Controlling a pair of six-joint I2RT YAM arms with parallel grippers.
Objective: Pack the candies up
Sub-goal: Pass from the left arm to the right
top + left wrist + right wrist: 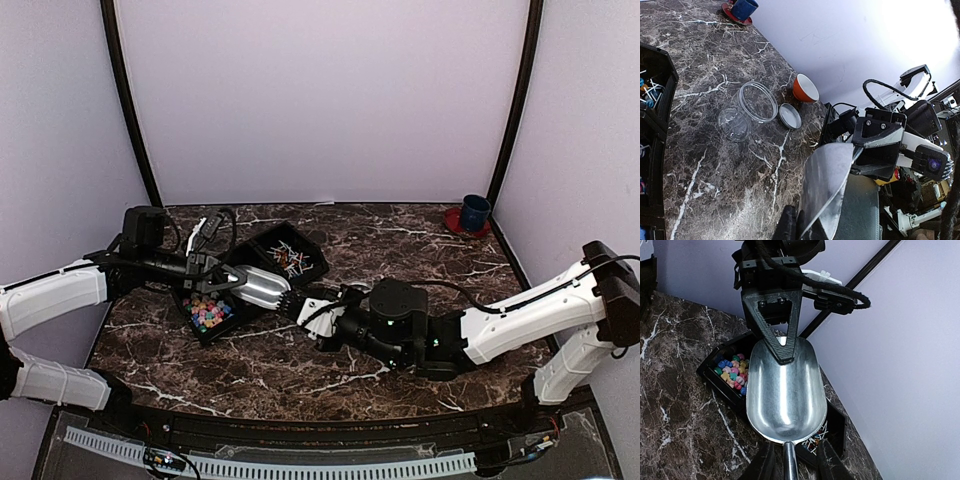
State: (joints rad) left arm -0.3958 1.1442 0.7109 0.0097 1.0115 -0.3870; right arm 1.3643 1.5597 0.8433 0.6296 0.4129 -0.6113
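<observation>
Over the black tray, the metal scoop hangs with its bowl bare and no sweets in it. The left gripper is clamped on the far rim of the bowl, one finger lying inside it. The right gripper stands with its jaws apart on either side of the scoop's handle, seemingly not pressing it.

The candies lie in the tray: a heap of coloured pieces in the compartment beside the scoop, and stick pieces in the compartment under its handle end. None is packed.

Well apart from the tray, a clear jar stands upright with its lid just beside it and an orange bowl near.

Risks noted:
- A rim grip alone may let the scoop pivot and drop into the tray, scattering sweets.
- Both arms crowd the tray; a careless move could knock it.
- The jar, standing open, can take a pour but may tip.
</observation>
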